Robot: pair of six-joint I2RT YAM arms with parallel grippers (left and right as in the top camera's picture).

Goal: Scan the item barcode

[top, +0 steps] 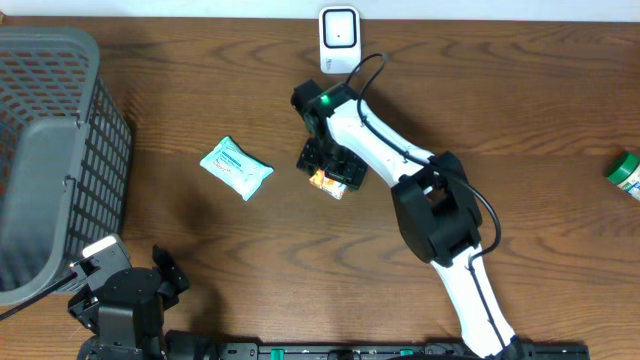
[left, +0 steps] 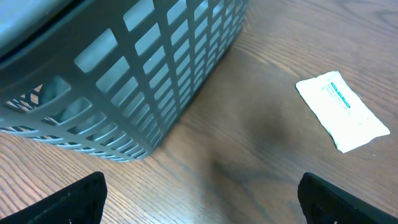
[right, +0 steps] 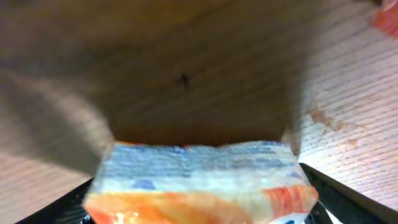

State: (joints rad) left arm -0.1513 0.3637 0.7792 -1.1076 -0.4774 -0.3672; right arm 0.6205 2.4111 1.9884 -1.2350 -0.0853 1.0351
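item: orange packet point(right: 199, 177) flat mid-worktop, toward far edge | right gripper point(top: 334, 168): jaws astride it, clamped or not I cannot tell | left gripper point(left: 202, 199): jaws apart | handling: likely light, soft, slippery; take its opposite edges

Orange packet point(top: 326, 181): largely hidden beneath the right claw point(top: 334, 168) overhead; blurred and cut by the lower edge in the right wrist view, grip undeterminable. Basket point(top: 40, 150) and green container point(top: 625, 175): cropped by frame edges.
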